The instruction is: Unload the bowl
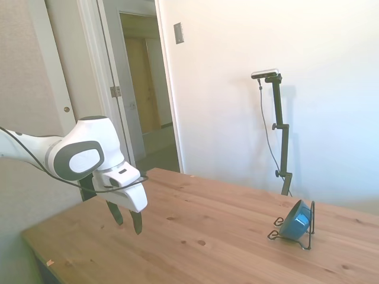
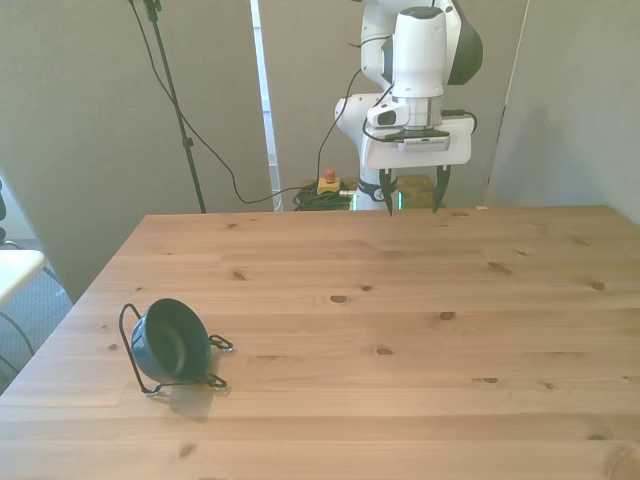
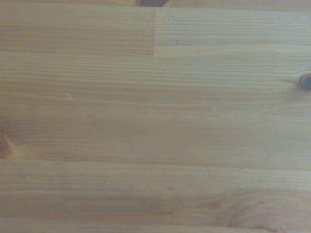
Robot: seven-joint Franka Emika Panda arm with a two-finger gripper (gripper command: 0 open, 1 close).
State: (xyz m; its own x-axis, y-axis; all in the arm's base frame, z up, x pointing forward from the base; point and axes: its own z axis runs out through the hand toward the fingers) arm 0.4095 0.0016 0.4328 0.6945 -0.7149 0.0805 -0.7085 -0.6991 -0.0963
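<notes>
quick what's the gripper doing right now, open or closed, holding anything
Gripper: open, holding nothing, above the table far from the bowl.

The white Franka arm (image 1: pixel 35 151) reaches in nearly level in the side view, ending in a rounded white and grey wrist joint (image 1: pixel 83 155) that bends downward. Below that joint hangs the flat white gripper body, tipped slightly so that it slopes down away from the arm. The gripper (image 1: pixel 128 220) points its two dark fingers (image 1: pixel 137 222) straight down, with nothing between them. In the front view the arm stands upright above the gripper (image 2: pixel 412 200), its links stacked vertically over the hand, and the fingers (image 2: pixel 388 196) are spread wide apart, one at each end of the gripper body.
</notes>
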